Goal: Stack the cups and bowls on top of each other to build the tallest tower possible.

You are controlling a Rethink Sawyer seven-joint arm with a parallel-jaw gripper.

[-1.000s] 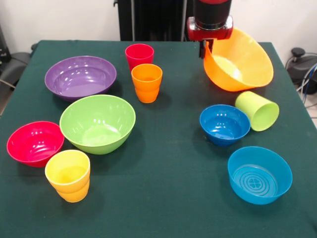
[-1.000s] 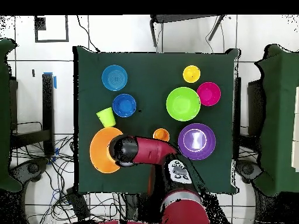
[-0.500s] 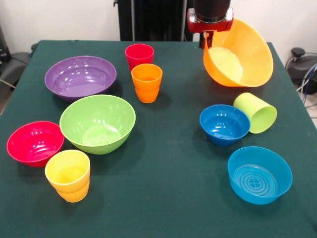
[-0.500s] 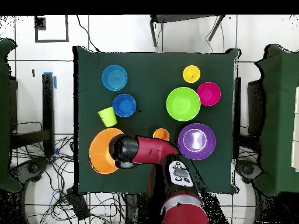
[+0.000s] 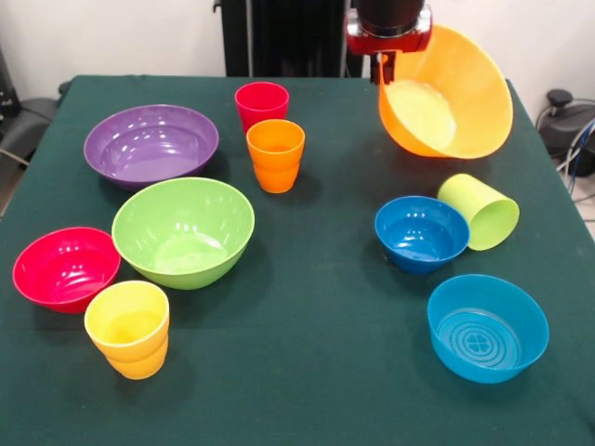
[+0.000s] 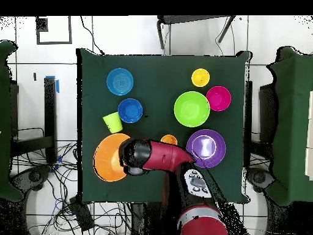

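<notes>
My gripper (image 5: 383,67) is shut on the near-left rim of the large orange bowl (image 5: 448,93), which hangs tilted above the table's far right with its opening facing the camera. In the overhead view the arm covers the gripper beside the same orange bowl (image 6: 107,158). On the cloth stand the purple bowl (image 5: 151,141), lime green bowl (image 5: 183,230), red bowl (image 5: 65,268), dark blue bowl (image 5: 421,232) and light blue bowl (image 5: 486,327). The red cup (image 5: 261,104), orange cup (image 5: 275,154) and yellow cup (image 5: 127,328) are upright. The light green cup (image 5: 482,211) lies on its side. No tower stands.
The dark green table (image 5: 316,372) has black chairs at both sides. Cables lie on the floor beyond the right edge (image 5: 572,139).
The gripper has risen with the orange bowl, and the bowl has come up off the cloth and tilted more steeply. The light green cup has shifted slightly; the other cups and bowls have stayed put.
</notes>
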